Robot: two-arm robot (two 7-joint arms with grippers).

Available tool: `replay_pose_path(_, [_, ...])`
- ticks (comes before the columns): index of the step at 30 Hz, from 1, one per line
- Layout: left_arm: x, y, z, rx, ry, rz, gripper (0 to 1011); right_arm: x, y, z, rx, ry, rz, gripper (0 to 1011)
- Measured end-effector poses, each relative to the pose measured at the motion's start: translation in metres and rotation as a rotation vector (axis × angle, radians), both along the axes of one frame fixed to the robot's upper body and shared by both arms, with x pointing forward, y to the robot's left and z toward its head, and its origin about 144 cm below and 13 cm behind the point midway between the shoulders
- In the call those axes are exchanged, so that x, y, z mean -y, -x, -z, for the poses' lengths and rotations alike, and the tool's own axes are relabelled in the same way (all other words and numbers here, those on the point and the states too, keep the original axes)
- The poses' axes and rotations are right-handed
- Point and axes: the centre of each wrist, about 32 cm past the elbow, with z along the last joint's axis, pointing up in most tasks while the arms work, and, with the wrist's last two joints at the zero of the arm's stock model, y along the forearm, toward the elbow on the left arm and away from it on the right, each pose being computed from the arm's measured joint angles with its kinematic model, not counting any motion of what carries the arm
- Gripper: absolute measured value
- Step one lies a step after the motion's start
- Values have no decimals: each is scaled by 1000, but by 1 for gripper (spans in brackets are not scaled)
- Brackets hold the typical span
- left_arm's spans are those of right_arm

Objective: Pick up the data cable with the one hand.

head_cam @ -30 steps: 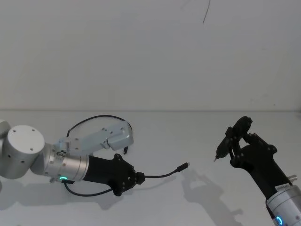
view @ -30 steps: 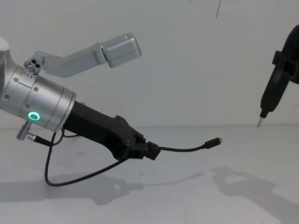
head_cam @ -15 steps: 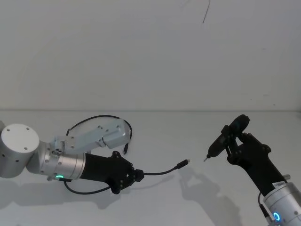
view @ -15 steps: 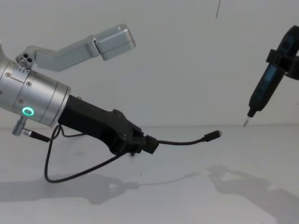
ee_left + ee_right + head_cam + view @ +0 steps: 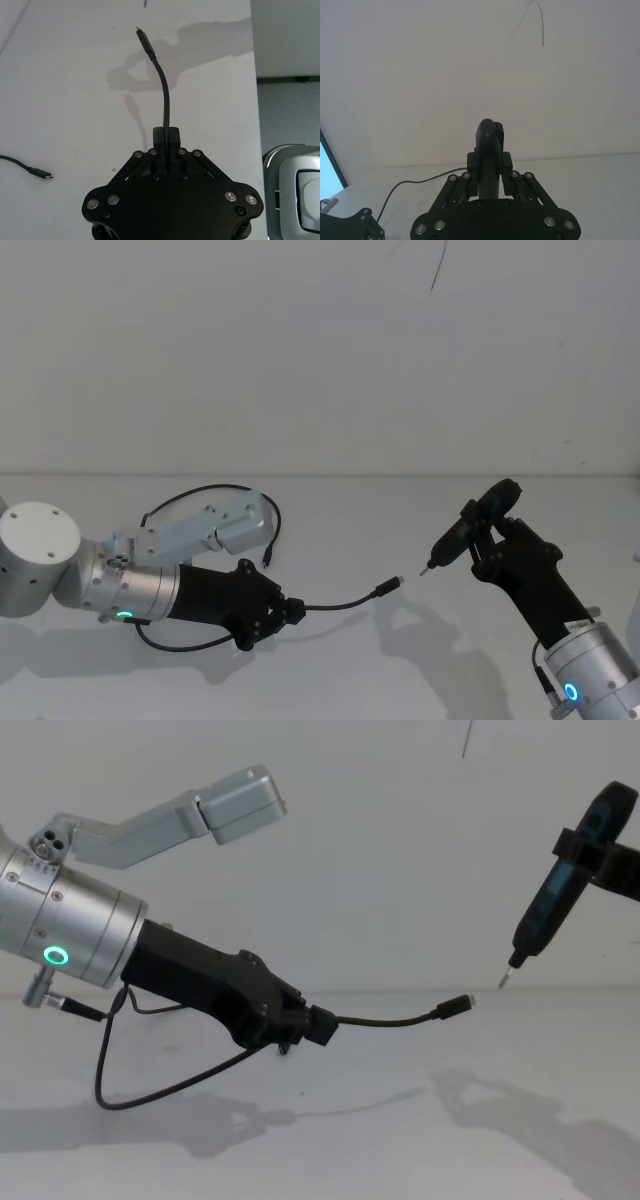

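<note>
My left gripper (image 5: 290, 612) is shut on the data cable (image 5: 345, 605), a thin black cord, just above the white table. A short free length arcs right from the gripper (image 5: 318, 1025) to a small plug (image 5: 455, 1007) held in the air. The cable's slack loops back behind the left arm (image 5: 200, 493), and its other plug (image 5: 40, 173) lies on the table. In the left wrist view the cable (image 5: 165, 95) curves out from between the shut fingers (image 5: 173, 137). My right gripper (image 5: 485, 540) is shut on a dark pen-like tool (image 5: 555, 890), whose metal tip (image 5: 503, 980) hovers close to the raised plug.
The white table (image 5: 420, 670) meets a plain white wall at the back. A thin dark line (image 5: 438, 265) hangs on the wall high up. The table's edge (image 5: 254, 75) runs past the raised plug in the left wrist view, with floor beyond it.
The right gripper has carried the pen-like tool left, toward the cable's raised plug. The left gripper has shifted slightly left, still holding the cable.
</note>
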Motion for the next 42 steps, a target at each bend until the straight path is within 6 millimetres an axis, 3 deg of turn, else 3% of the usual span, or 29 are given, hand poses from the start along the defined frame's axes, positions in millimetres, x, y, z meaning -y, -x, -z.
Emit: replay_pose_path(42, [-1, 0, 0, 3, 2, 1, 49, -3, -13, 4, -56, -69, -35, 263])
